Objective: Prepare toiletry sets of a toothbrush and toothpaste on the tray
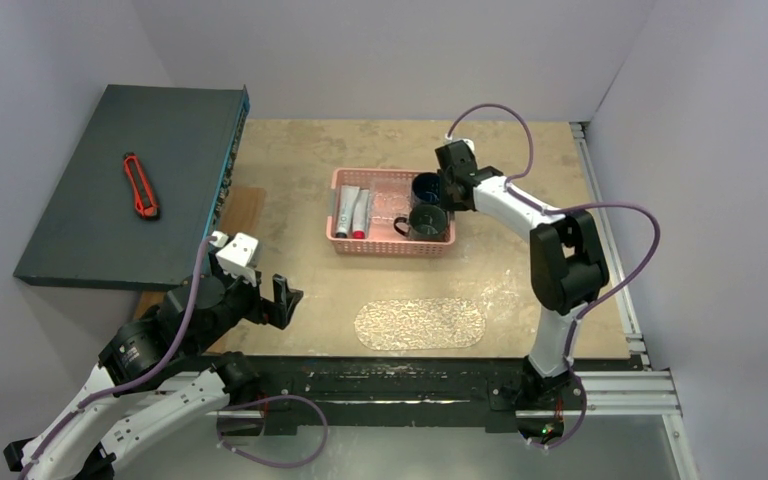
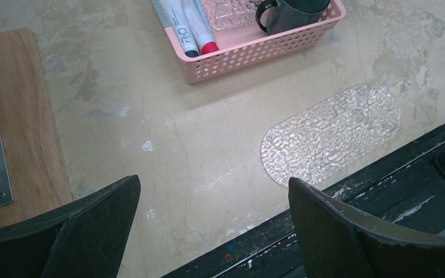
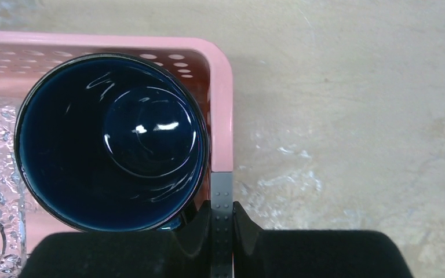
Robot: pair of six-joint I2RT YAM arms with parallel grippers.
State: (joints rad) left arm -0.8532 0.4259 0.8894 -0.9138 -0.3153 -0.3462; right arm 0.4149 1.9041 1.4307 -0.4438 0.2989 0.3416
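Right pincer (image 3: 222, 223) clenched at right rim of pink basket (image 1: 390, 247), just beside blue mug (image 3: 110, 145); it pinches the rim. Green mug (image 1: 428, 222) and red- and dark-capped tubes (image 2: 200, 26) sit in basket. Oval tray (image 1: 420, 323) flat on bench (image 1: 300, 160), between basket and front edge. Left pincer (image 2: 213, 185) released, above bench, left of tray.
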